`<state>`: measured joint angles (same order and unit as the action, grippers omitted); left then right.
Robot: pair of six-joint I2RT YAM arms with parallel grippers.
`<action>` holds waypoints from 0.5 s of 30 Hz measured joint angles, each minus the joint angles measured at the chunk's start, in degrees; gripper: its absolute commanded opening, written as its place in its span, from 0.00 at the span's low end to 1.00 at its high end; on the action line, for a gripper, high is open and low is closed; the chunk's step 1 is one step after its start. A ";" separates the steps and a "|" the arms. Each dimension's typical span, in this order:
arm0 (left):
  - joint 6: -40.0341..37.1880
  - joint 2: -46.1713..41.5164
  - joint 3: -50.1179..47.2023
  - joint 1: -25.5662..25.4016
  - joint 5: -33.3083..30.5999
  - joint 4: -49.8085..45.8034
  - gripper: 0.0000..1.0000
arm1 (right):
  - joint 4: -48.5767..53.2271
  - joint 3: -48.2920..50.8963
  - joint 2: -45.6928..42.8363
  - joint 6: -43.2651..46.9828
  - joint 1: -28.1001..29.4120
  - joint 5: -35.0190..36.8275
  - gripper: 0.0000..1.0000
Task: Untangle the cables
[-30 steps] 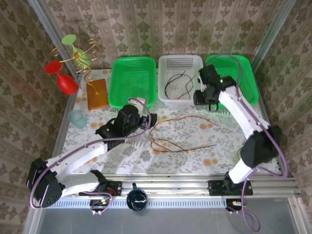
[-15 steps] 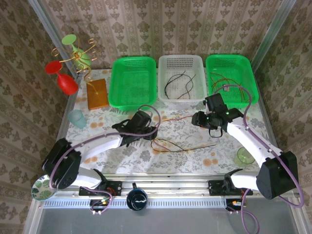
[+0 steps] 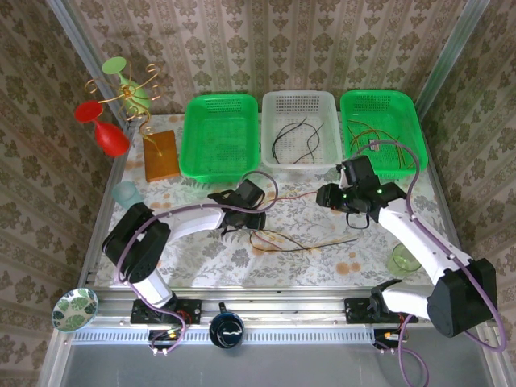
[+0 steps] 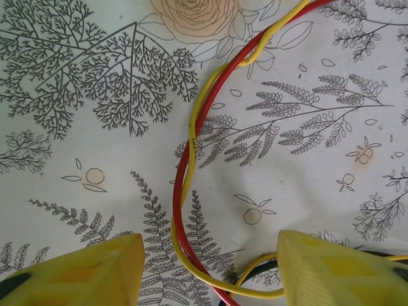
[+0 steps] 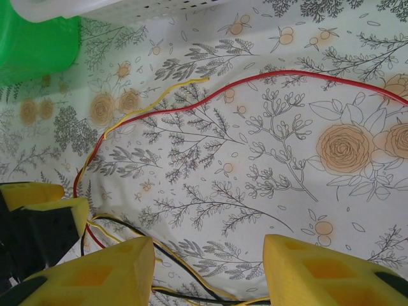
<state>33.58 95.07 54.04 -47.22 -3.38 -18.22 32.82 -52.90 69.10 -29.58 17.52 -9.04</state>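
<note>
**Top view**
- Tangle (image 3: 289, 237): red, yellow and black cables crossed in loose loops on the table (image 3: 193, 258), in front of the white basket (image 3: 298, 101). 1 red strand trails off toward the right claw.
- White basket: black cables lie inside.
- Right green basket (image 3: 407, 129): red-orange and yellow cables lie inside.
- Left claw (image 3: 251, 222): at the tangle's left end.
- Right claw (image 3: 332, 197): near the far end of the red strand, apart from the main tangle.

**Left wrist view**
- Left claw (image 4: 210, 274): fingers spread and low over the cloth, pinching nothing.
- Red cable (image 4: 223, 70) and yellow cable (image 4: 193, 134): twisted round each other. They run down into the gap between the fingers and touch neither one.

**Right wrist view**
- Right claw (image 5: 207, 274): fingers spread, nothing pinched.
- Black cable (image 5: 167, 253): passes with a yellow strand under the gap, at the bottom edge.
- Red cable (image 5: 287, 72): arcs wide across the cloth, with a yellow end lying just beside it.
- Left claw's fingers (image 5: 38, 210): at the spot where the strands gather.

**Status (judged)**
- Partly done: cables already lie sorted in 2 baskets.
- Left to do: the 3 colours on the table are not yet parted. The red-yellow twist under the left claw looks like the next pick.
</note>
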 measured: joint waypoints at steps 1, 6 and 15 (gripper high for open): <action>0.22 0.11 0.00 0.00 0.00 -0.11 0.57 | -0.04 0.20 -0.55 0.04 -0.04 0.00 0.50; 1.22 1.36 0.55 0.00 -0.04 -1.31 0.52 | -0.09 0.90 -3.19 0.28 -0.52 0.44 0.50; 1.95 4.74 3.08 0.04 -0.15 -3.34 0.16 | -0.07 0.98 -5.31 0.81 -1.01 1.11 0.50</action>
<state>35.53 99.81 57.12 -47.18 -3.53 -21.56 32.75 -51.92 63.79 -28.77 16.51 -7.92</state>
